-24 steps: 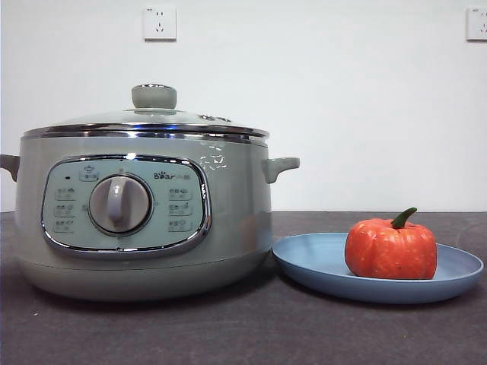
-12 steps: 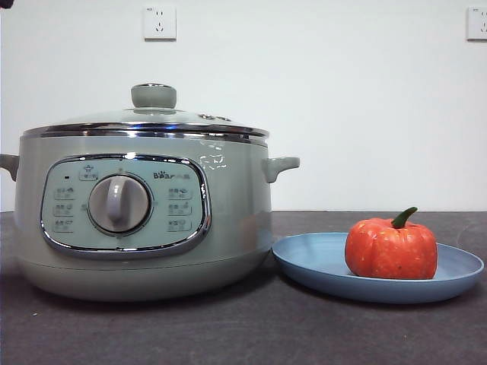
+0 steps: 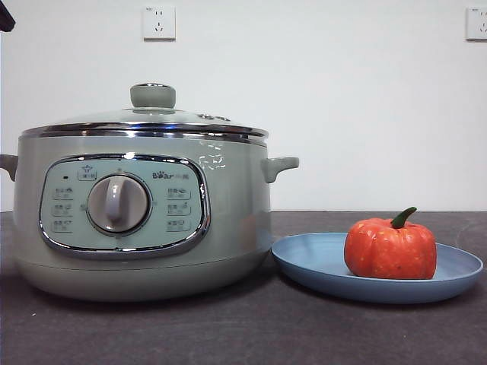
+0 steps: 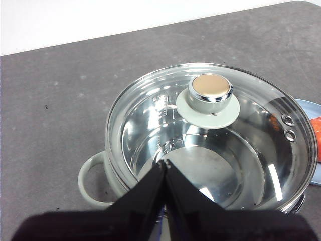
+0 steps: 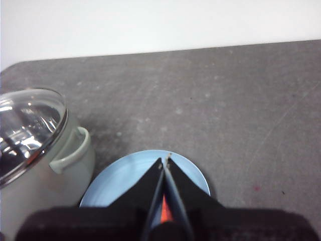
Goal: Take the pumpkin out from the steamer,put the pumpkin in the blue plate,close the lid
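The sage-green steamer (image 3: 144,213) stands at the left with its glass lid (image 3: 148,120) seated on it, the pale green knob (image 3: 153,96) on top. The orange pumpkin (image 3: 391,248) rests in the blue plate (image 3: 319,262) at the right, beside the pot. My left gripper (image 4: 164,163) hangs above the lid (image 4: 210,135), shut and empty, short of the knob (image 4: 210,93); the pot under the glass holds nothing. My right gripper (image 5: 166,159) is shut and empty, high above the plate (image 5: 120,181), with a sliver of pumpkin (image 5: 166,208) showing between its jaws.
A black arm tip (image 3: 5,17) shows at the front view's top left corner. Two wall sockets (image 3: 159,23) sit on the white wall behind. Dark grey tabletop (image 3: 251,327) runs in front of pot and plate.
A black arm tip has come into the top left corner of the front view and grown. Pot, lid, plate and pumpkin have not moved.
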`<action>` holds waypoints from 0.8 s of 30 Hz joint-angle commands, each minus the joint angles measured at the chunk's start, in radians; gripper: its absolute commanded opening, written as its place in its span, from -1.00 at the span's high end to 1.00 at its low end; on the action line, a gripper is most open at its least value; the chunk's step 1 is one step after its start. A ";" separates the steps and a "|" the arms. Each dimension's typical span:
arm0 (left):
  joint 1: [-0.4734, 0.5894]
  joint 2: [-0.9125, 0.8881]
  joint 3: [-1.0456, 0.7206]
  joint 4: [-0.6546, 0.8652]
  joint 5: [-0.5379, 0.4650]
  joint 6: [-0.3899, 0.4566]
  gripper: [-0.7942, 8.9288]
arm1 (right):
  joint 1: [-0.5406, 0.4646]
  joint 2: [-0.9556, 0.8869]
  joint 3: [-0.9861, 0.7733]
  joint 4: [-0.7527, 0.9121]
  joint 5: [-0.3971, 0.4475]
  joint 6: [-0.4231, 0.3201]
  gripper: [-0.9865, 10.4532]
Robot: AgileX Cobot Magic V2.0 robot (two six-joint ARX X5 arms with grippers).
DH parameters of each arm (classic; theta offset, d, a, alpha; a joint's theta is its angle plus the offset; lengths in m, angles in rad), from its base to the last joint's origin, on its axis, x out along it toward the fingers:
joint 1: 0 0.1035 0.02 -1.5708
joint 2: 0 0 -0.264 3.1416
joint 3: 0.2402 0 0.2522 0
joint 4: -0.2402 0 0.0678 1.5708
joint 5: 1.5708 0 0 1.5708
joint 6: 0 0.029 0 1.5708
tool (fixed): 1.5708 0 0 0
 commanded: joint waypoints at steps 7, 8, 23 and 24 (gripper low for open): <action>0.107 -0.239 -0.026 -0.062 0.001 0.081 0.84 | 0.001 0.001 -0.006 -0.057 0.003 0.011 0.83; 0.152 -0.284 -0.049 -0.042 0.004 0.081 0.84 | 0.001 0.001 -0.006 -0.068 0.003 0.011 0.83; 0.525 -0.549 -0.539 0.257 0.163 0.101 0.84 | 0.001 0.001 -0.006 -0.157 0.002 0.011 0.83; 0.529 -0.556 -0.560 0.271 0.161 0.100 0.84 | 0.001 0.001 -0.006 -0.159 0.003 0.011 0.83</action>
